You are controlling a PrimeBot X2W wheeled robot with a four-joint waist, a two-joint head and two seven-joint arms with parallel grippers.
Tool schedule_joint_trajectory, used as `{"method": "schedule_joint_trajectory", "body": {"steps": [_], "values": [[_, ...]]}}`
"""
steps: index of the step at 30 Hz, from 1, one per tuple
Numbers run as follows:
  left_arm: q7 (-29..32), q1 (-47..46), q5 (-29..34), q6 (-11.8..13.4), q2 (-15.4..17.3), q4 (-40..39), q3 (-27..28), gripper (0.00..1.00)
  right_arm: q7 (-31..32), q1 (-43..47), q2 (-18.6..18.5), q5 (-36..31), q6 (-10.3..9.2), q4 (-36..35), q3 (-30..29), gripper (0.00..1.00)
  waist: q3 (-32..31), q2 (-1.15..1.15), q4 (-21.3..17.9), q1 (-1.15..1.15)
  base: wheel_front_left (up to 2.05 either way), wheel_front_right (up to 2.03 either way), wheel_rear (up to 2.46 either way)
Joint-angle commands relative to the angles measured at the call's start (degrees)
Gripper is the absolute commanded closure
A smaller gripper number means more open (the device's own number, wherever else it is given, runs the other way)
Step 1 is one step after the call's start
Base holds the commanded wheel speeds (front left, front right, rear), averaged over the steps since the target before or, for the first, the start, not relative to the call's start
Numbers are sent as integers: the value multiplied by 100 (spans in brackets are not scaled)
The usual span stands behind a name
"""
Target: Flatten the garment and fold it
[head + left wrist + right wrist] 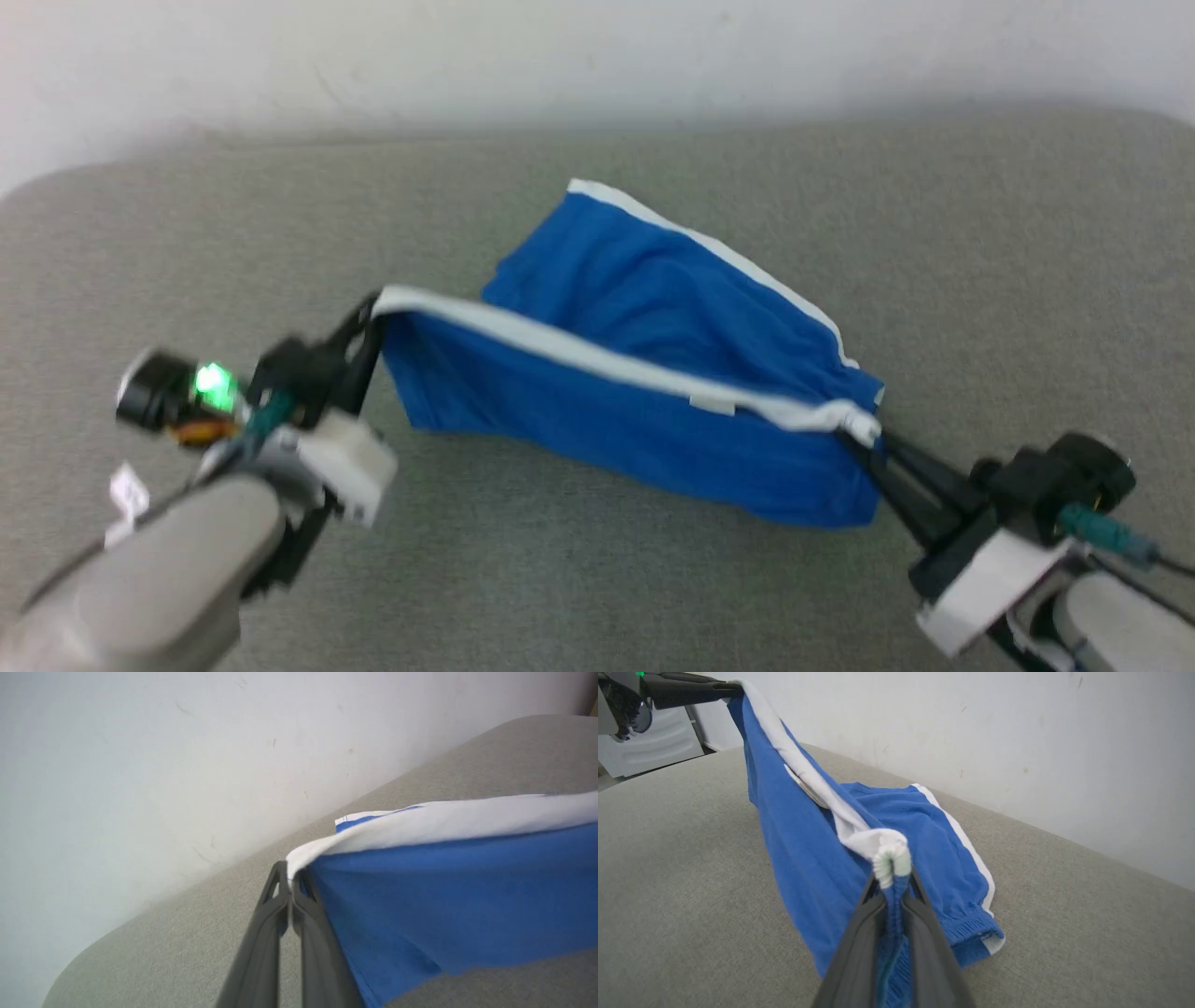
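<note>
The shorts (644, 327) hang across the middle of the frame, their lower edge and far leg resting on the grey worktop (560, 579). Your left fingers (264, 947) are pressed together on the white side stripe's end at centre left. Your right fingers (866, 938) are clamped on the bunched waistband at lower right. Draw both ends apart evenly until the stripe is taut, then lower them level so the cloth lands without creases.

A scuffed white wall (597, 56) backs grey upholstery (597, 579).
</note>
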Motion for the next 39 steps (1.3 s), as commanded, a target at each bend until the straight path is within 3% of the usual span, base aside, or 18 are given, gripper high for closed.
{"method": "schedule_joint_trajectory", "body": {"steps": [1,7,14,22,26,27,29,30,31,35,39], "values": [[79,-356,127,-131,-101,179,-21,100,28,-175,97,-37,-12,53,-105,100,562,0,-411,-1,0,0,0],[347,-1721,400,-807,-589,1223,-115,100,224,-788,464,-180,-12,471,-432,100,1260,0,-755,-1,0,0,0],[608,-2841,621,-1501,-1084,2718,-339,100,457,-1595,901,-266,-12,1069,-316,100,1878,0,-1115,-1,0,0,0],[918,-3345,693,-2228,-1590,4261,-696,100,542,-2228,1106,-190,-12,1723,143,100,2136,0,-1315,-1,0,0,0],[938,-3413,709,-2386,-1680,4671,-812,100,385,-2327,1142,-139,-12,1757,216,100,2078,0,-1346,-1,0,0,0],[940,-3408,677,-2429,-1708,4786,-824,100,339,-2335,1147,-119,-12,1754,204,77,2033,0,-1343,-1,0,0,0],[968,-3395,623,-2499,-1764,4990,-864,100,284,-2314,1124,-126,-12,1706,198,66,1913,0,-1319,-1,0,0,0],[993,-3389,593,-2532,-1791,5074,-890,65,264,-2287,1112,-127,-12,1662,165,51,1840,0,-1304,-1,0,0,0],[934,-3420,587,-2552,-1808,5116,-907,0,240,-2255,1093,-139,-12,1592,112,0,1767,0,-1282,-1,0,0,0],[764,-3597,506,-2606,-1843,5236,-933,0,172,-2014,971,-294,-12,1190,-266,0,1436,0,-1164,-1,0,0,0],[967,-3826,260,-2633,-1857,5178,-975,0,263,-1603,896,-476,-12,677,-715,0,1151,0,-1049,-1,0,0,0]]}}
